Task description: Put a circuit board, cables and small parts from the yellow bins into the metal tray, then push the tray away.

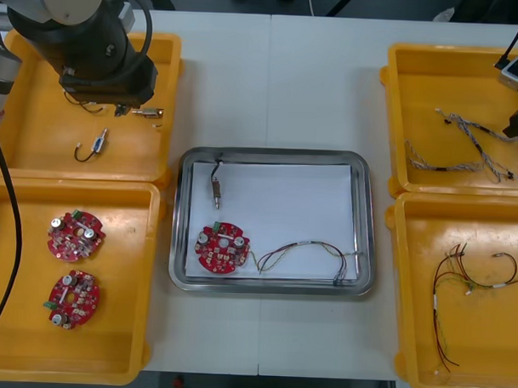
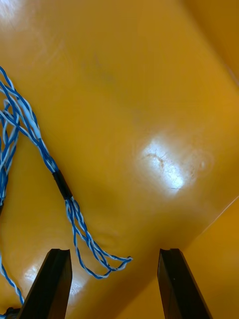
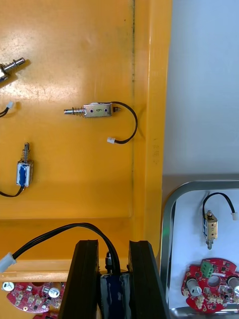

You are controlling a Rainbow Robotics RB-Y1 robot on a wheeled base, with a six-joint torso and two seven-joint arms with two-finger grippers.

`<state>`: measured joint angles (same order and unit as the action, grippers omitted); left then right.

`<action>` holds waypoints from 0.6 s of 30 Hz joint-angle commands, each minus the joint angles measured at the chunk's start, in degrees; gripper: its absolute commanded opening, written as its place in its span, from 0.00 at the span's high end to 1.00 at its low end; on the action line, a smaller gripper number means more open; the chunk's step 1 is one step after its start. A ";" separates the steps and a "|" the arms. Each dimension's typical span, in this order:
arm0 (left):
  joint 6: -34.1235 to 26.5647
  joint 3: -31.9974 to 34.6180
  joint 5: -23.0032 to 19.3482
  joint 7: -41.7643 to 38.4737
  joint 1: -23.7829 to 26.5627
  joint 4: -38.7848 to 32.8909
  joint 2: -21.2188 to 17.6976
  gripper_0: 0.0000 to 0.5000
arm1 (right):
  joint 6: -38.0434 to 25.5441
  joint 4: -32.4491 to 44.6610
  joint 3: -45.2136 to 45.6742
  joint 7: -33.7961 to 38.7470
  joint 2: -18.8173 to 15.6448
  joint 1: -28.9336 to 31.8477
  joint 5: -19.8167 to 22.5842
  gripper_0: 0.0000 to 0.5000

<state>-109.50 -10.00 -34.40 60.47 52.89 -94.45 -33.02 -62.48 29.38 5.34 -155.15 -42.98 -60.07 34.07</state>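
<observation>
Two left fingers [image 3: 84,279] clench a small part [image 3: 113,294] over our far left bin [image 1: 31,143]. Our right fingers [image 2: 52,284] hang released over the far right bin [image 1: 433,81], beside a blue-white cable [image 2: 62,184]; the tray [image 1: 369,223] holds a board [image 1: 222,246].

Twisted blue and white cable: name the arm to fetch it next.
Right. The right gripper hangs open over the cable, near its loose end; the left gripper is shut on a small metal part.
</observation>
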 commanded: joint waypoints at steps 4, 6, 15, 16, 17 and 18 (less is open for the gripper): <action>-0.50 1.73 -0.31 -6.16 1.69 -1.96 0.59 0.99 | 3.95 -0.38 0.11 0.15 0.79 1.45 2.58 0.00; -0.50 1.73 -0.31 -6.24 1.69 -1.96 0.42 1.00 | 5.62 -0.29 0.11 0.15 1.05 2.51 4.42 0.00; -0.50 2.09 -0.49 -6.42 1.61 -2.14 0.24 0.99 | 7.02 -0.38 0.11 0.15 2.46 3.82 5.65 0.00; -0.50 2.09 -0.49 -6.42 1.61 -2.14 0.24 1.00 | 7.20 -0.38 0.11 0.15 2.64 4.09 5.74 0.00; -0.50 2.17 -0.40 -6.51 1.61 -2.14 0.24 0.99 | 7.46 -0.38 0.11 0.15 2.90 4.35 5.83 0.00; -0.50 2.35 -0.40 -6.51 1.61 -2.05 0.24 1.00 | 7.64 -0.38 0.11 0.15 3.08 4.53 5.83 0.00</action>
<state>-109.52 -9.79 -34.46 60.42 52.89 -94.53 -33.02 -55.82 28.34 5.34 -155.15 -41.03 -56.59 39.21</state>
